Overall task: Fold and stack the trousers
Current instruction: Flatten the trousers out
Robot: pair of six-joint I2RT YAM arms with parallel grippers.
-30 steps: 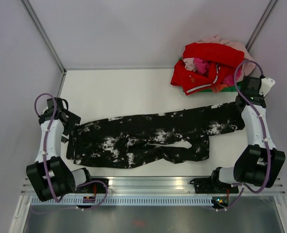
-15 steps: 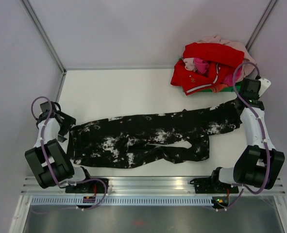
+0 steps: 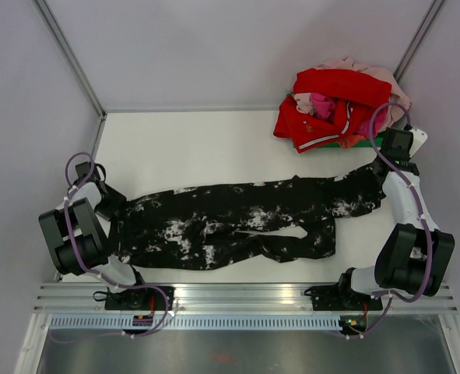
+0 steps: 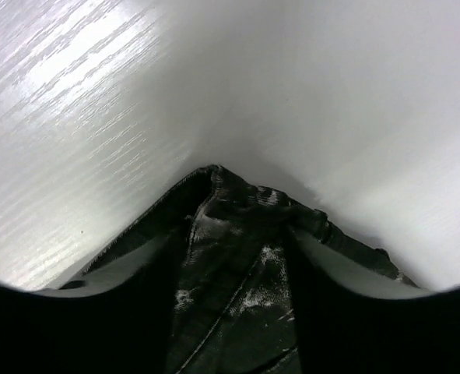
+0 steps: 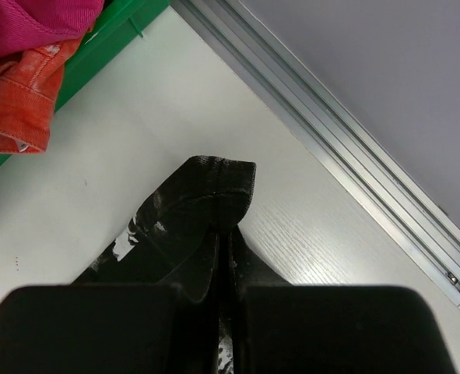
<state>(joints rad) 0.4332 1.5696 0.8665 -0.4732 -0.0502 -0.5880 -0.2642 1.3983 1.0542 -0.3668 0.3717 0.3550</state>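
The trousers (image 3: 237,222), black with white blotches, lie stretched across the table from left to right, and one leg is doubled back near the front. My left gripper (image 3: 110,204) is low at their left end. In the left wrist view a corner of the trousers (image 4: 230,195) lies between the spread fingers of the left gripper (image 4: 237,265), which is open. My right gripper (image 3: 383,167) is shut on the hem of the far leg at the right. In the right wrist view that hem (image 5: 210,191) sticks out past the closed right gripper (image 5: 226,261).
A pile of red and pink clothes (image 3: 335,105) sits at the back right on a green base (image 5: 97,47), close to my right gripper. A metal rail (image 5: 354,132) runs along the right wall. White walls stand left and behind, and an aluminium rail (image 3: 237,296) borders the front.
My left arm has drawn back and set its gripper down at the trousers' left corner, jaws narrowing around it. My right gripper has moved the leg hem slightly to the left and down.
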